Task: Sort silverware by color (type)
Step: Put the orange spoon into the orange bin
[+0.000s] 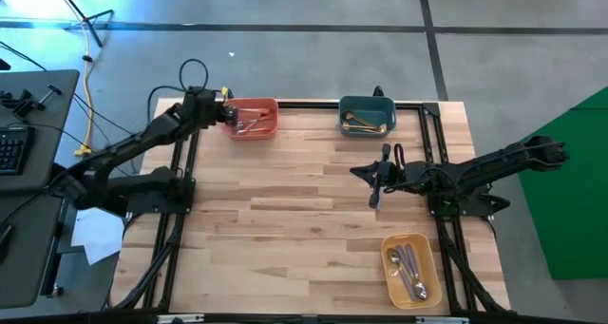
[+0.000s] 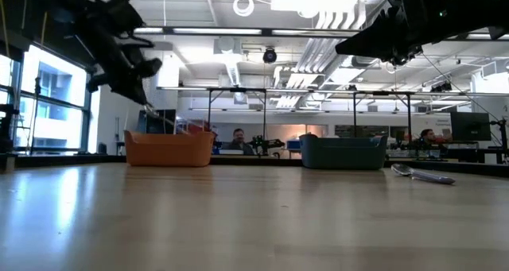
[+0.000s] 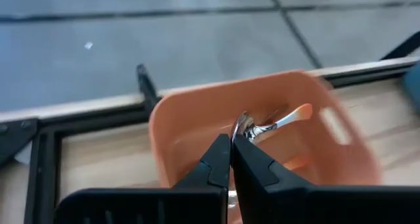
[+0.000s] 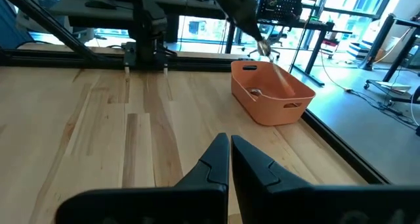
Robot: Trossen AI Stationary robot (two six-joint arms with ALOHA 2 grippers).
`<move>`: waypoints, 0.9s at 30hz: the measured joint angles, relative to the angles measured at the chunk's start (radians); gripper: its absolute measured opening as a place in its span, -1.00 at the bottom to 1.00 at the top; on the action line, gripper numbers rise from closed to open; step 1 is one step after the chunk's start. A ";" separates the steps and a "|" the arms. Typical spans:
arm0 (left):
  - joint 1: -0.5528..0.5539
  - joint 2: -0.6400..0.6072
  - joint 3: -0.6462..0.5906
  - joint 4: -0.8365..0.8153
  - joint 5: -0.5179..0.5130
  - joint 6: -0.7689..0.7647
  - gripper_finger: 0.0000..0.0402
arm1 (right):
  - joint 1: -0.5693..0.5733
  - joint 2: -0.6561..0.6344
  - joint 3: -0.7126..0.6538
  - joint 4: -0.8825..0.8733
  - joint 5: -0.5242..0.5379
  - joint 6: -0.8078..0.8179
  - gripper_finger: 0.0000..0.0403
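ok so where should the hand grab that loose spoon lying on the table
By its thin handle, from straight above: the spoon lies flat on the table, so a top-down pinch across the handle fits; the rounded bowl would likely slip.

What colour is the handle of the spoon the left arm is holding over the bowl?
Orange-red, matching the coral bowl; the spoon shows best in the left wrist view.

Left gripper (image 1: 228, 118) over coral bowl (image 1: 269, 106); right gripper (image 1: 376, 177) mid-table.
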 joint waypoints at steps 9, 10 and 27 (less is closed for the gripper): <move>0.032 0.249 0.000 0.158 0.080 0.025 -1.00 | 0.000 0.000 0.000 0.000 0.000 0.000 -1.00; 0.034 0.269 0.000 0.169 0.079 0.027 -1.00 | 0.000 0.000 0.000 0.000 0.000 0.002 -1.00; 0.038 0.365 0.001 0.198 0.076 0.091 -0.75 | 0.000 0.000 0.000 -0.008 0.000 0.015 -1.00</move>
